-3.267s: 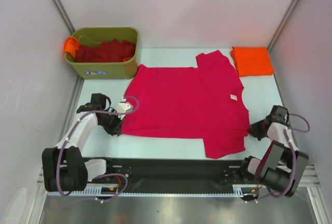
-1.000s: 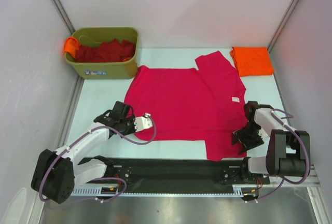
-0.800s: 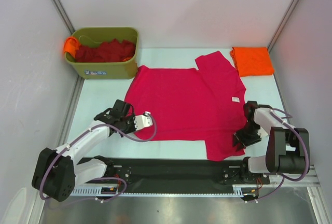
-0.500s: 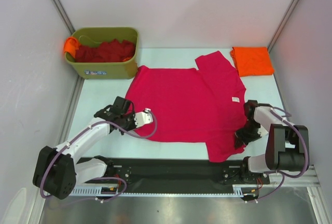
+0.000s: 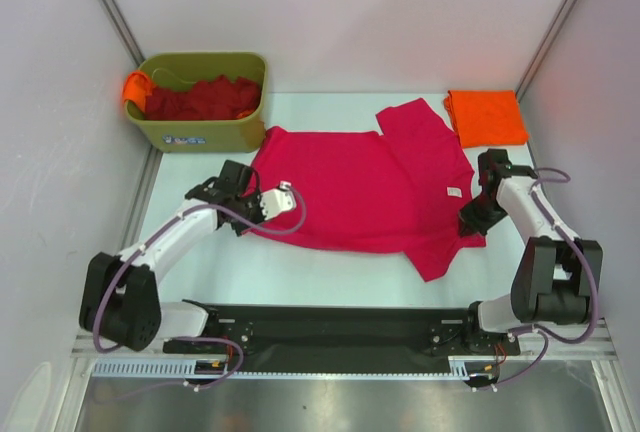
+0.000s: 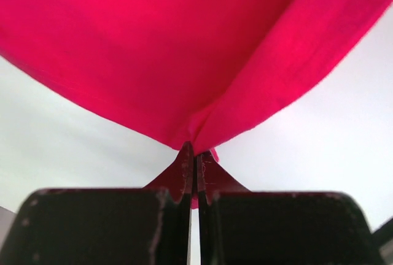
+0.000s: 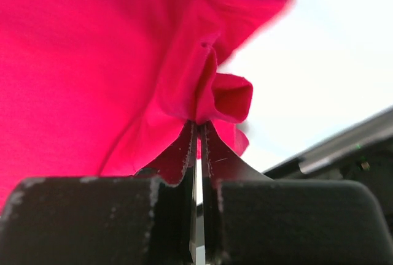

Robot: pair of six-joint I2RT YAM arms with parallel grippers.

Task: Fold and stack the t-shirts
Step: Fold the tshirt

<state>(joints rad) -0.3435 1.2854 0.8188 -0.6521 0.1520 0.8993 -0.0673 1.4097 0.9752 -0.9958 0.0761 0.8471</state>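
Both jaws clamped tight on the near edge of crimson-pink t-shirt (image 5: 360, 187).
Hem corner in left gripper (image 6: 196, 154), shoulder in right gripper (image 7: 198, 127); cloth spreads ahead of both jaws, long axis running jaw to jaw, each arm nearest its own end.

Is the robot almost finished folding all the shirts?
Not yet. Done: one orange shirt lies folded at the back right. In hand: the pink shirt lies open, and the left fingers and right fingers are each shut on its near edge, likely for a first fold. Left: the dark red shirts and another orange one wait in the green bin.
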